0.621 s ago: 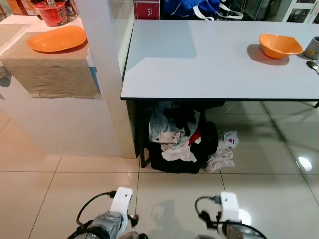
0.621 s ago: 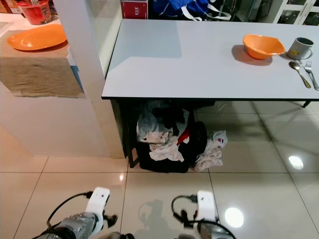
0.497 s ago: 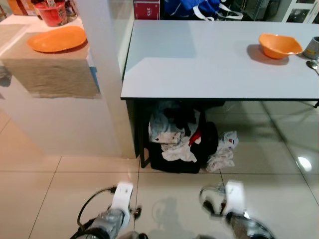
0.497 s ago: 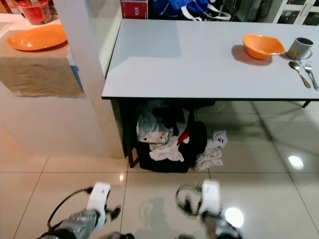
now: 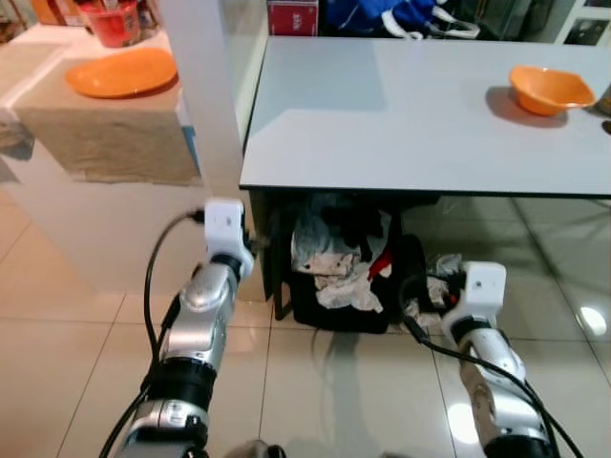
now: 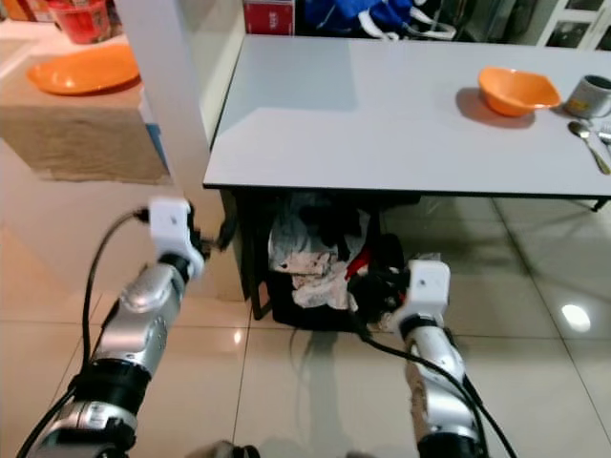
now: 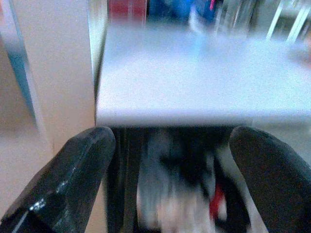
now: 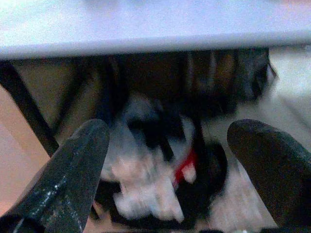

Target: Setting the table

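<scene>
Trouble could come if the left gripper (image 7: 170,179) or right gripper (image 8: 170,170), both wide open and empty, bumps the table (image 5: 420,114) edge.

No readable text; white print on red box (image 5: 292,17) too blurred.

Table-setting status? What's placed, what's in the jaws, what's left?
Placed: orange bowl, mug and spoon sit at the table's far right. In hand: nothing; left gripper and right gripper are raised, jaws open and empty, short of the table edge. Left: the orange plate is on the side counter, not yet fetched.
</scene>
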Tool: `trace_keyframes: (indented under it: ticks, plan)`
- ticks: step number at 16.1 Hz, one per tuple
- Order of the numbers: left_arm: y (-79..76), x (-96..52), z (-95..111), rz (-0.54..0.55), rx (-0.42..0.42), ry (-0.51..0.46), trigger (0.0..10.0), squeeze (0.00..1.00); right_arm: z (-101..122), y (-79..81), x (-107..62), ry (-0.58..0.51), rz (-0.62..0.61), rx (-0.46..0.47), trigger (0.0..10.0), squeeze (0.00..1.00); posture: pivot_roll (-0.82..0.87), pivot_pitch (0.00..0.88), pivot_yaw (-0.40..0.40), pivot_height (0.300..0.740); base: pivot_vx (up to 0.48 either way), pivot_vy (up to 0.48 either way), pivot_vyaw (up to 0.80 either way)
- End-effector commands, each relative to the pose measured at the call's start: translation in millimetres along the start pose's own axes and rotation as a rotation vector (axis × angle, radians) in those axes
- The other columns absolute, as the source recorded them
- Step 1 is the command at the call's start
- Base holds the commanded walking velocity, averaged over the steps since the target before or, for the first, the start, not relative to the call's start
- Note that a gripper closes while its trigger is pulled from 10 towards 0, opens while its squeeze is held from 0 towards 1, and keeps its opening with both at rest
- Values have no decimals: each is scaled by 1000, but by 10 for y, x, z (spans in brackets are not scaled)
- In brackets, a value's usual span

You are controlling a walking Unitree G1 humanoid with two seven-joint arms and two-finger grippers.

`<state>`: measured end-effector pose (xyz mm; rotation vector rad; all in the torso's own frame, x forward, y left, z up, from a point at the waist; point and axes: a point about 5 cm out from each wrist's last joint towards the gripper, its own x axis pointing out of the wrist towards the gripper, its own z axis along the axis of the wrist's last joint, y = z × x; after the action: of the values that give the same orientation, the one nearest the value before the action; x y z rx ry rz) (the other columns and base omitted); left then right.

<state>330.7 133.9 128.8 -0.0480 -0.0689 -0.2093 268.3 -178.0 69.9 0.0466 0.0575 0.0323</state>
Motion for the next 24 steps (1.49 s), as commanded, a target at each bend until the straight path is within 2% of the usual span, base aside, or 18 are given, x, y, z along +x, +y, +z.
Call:
trace_keyframes:
  ticks: [1, 2, 3, 4, 5, 8, 9, 10, 11, 12, 15, 20, 24]
  plan:
    - [-35, -1, 350, -20, 22, -143, 10000, 0, 272, 40, -7, -121, -10, 1, 10000, 0, -99, 0, 34, 727, 0, 0, 0]
    - [-41, -38, 392, -28, 32, -163, 10000, 0, 350, 61, -20, -148, -13, 7, 10000, 0, -100, 0, 36, 727, 0, 0, 0]
    - [-31, -162, 382, -42, 57, -155, 10000, 0, 558, 119, -51, -209, -12, 0, 10000, 0, -105, 0, 41, 727, 0, 0, 0]
    - [-22, -214, 359, -42, 61, -140, 10000, 0, 635, 142, -69, -228, -10, -3, 10000, 0, -107, 0, 43, 727, 0, 0, 0]
    - [35, -335, 199, -21, 39, -43, 10000, 0, 792, 113, -96, -263, -21, -22, 10000, 0, -109, 0, 41, 727, 0, 0, 0]
    - [4, -393, 134, -36, 43, 45, 10000, 0, 678, -14, -161, -200, -55, -57, 10000, 0, -106, 0, 41, 727, 0, 0, 0]
    - [20, -455, 75, -41, 64, 83, 10000, 0, 662, -23, -173, -188, -54, -71, 10000, 0, -111, 0, 42, 727, 0, 0, 0]
    - [87, -616, -6, -39, 65, 140, 10000, 0, 644, -37, -201, -161, -62, -79, 10000, 0, -109, 0, 37, 727, 0, 0, 0]
    - [85, -699, -14, -53, 75, 146, 10000, 0, 625, -34, -235, -143, -58, -72, 10000, 0, -105, 0, 34, 727, 0, 0, 0]
    - [73, -722, 3, -50, 67, 137, 10000, 0, 619, -21, -258, -136, -48, -68, 10000, 0, -105, 0, 34, 727, 0, 0, 0]
    - [0, -638, 64, -32, 63, 108, 10000, 0, 557, 50, -252, -102, -14, -52, 10000, 0, -104, 0, 25, 727, 0, 0, 0]
    - [101, -481, 92, 40, 70, 103, 10000, 0, 523, 102, -237, -74, 8, -35, 10000, 0, -110, 0, 33, 727, 0, 0, 0]
    - [65, -406, 107, 47, 46, 100, 10000, 0, 507, 148, -229, -64, 21, -24, 10000, 0, -110, 0, 34, 727, 0, 480, 0]
